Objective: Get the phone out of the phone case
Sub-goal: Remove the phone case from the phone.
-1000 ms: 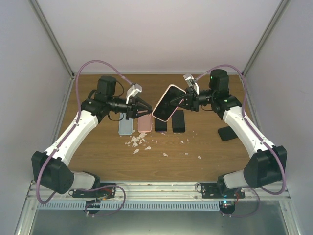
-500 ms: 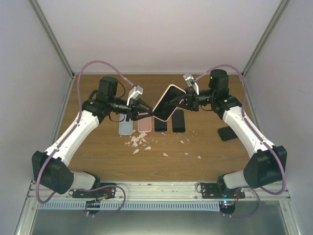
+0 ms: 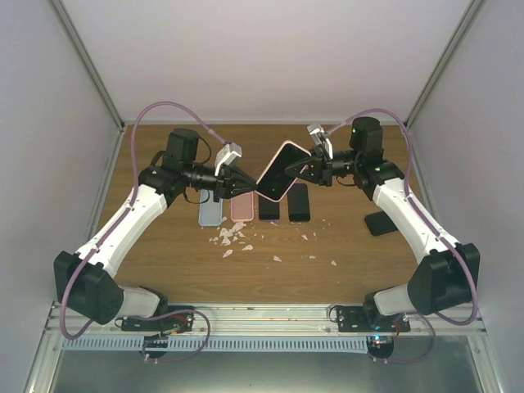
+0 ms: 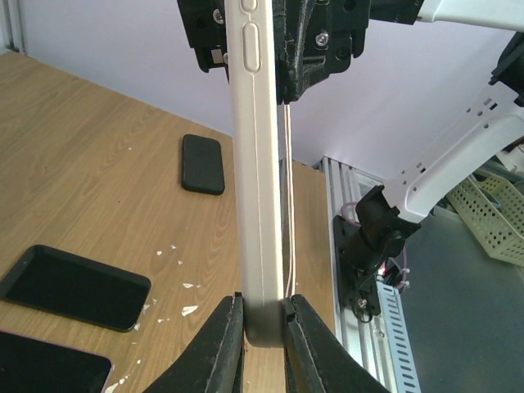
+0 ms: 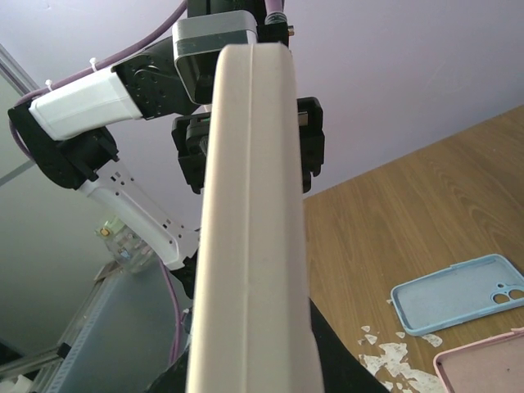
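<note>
**One cased phone held in the air by two pincers**

The one phone (image 3: 274,173) sits inside its pale pink-rimmed phone case (image 4: 258,164). The pair hangs tilted in the air above the far half of the tabletop (image 3: 164,262), about midway between the left and right edges, touching nothing below.

Two arms hold it. The left arm (image 3: 123,221) reaches in from the left. The left pincer (image 4: 264,304) is clamped on one end of the phone case, with a finger pressed against each broad face. The right arm (image 3: 409,213) reaches in from the right. The right pincer (image 3: 309,169) is closed on the opposite end.

In the left wrist view the case shows edge-on. A thin pale line runs beside it, and I cannot tell whether that is the phone's edge.

Five flat things lie on the tabletop:
- A light blue case (image 3: 210,211) and a pink case (image 3: 241,206) lie empty, side by side.
- A first black slab (image 3: 268,209) lies just beside the pink case.
- A second black slab (image 3: 299,202) lies next to the first.
- A third black slab (image 3: 381,223) lies well apart, near the right edge.

I cannot tell whether the black slabs are phones or cases. Many white flakes (image 3: 232,237) are scattered on the near side of the row.
</note>
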